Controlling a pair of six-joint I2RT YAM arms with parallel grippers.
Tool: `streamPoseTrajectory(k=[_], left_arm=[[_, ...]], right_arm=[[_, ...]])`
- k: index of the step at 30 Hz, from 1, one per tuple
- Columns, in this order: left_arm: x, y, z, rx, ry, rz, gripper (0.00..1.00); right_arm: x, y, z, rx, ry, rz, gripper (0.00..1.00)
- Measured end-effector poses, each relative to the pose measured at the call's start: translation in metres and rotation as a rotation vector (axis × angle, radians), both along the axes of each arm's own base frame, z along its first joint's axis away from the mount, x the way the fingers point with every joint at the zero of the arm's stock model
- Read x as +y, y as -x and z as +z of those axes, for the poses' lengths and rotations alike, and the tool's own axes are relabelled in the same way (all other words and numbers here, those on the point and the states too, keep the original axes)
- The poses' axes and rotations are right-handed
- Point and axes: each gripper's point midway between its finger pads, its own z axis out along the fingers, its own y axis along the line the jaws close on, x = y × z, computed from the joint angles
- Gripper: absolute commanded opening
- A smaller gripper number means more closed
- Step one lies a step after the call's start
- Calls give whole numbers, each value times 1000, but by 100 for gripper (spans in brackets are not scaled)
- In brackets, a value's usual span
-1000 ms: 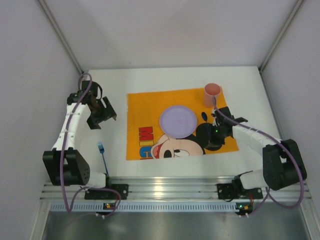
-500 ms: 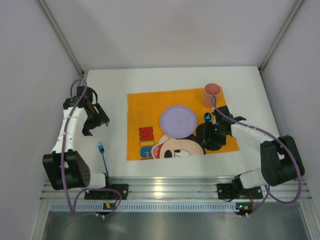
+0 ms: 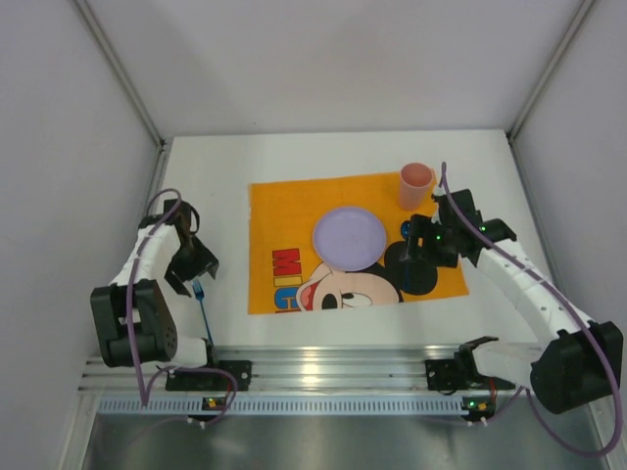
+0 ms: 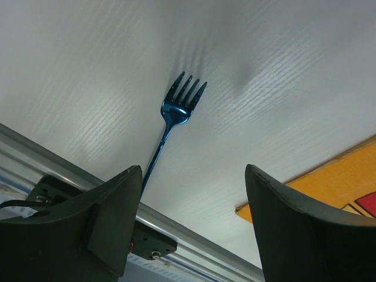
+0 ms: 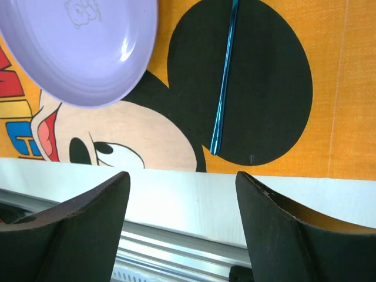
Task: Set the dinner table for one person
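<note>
An orange Mickey Mouse placemat [image 3: 284, 211] lies on the white dinner table [image 3: 216, 176], with a lilac plate [image 3: 349, 235] on it and a pink cup [image 3: 415, 186] at its far right corner. A blue utensil [image 5: 225, 76] lies on the mat's black ear, right of the plate [image 5: 76, 47]; its head shows just beyond the ear. My right gripper [image 3: 418, 249] hangs open above it, holding nothing. A blue fork [image 4: 176, 111] lies on the table left of the mat, tines pointing away. My left gripper [image 3: 193, 274] hovers open just above the fork [image 3: 201, 305], empty.
An aluminium rail [image 3: 323, 367] with the arm bases runs along the table's near edge. Grey walls close in the left, right and far sides. The placemat's corner [image 4: 346, 170] shows right of the left gripper.
The right gripper opened, left the blue utensil on the mat and rose back to the right. The left arm swung toward the near edge, down over the fork.
</note>
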Motion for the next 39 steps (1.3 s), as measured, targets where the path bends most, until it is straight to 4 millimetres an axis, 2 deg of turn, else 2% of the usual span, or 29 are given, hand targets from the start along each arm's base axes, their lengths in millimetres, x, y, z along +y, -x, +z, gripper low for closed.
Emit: streamPoseTrajectory(k=[5, 11, 16, 22, 33, 39], left_arm=[[-4, 12, -24, 68, 17, 25, 73], [-7, -1, -38, 51, 43, 54, 66], [-8, -6, -58, 91, 57, 54, 65], [-6, -8, -58, 106, 57, 44, 63], [14, -16, -61, 126, 122, 51, 49], [16, -28, -62, 165, 160, 33, 31]], right_arm=[[-2, 10, 14, -19, -12, -8, 73], [-5, 21, 13, 1, -15, -20, 73], [-8, 29, 7, 35, -3, -24, 72], [-10, 30, 5, 41, 10, -29, 72], [-13, 29, -5, 83, 34, -37, 71], [-13, 28, -12, 116, 48, -38, 69]])
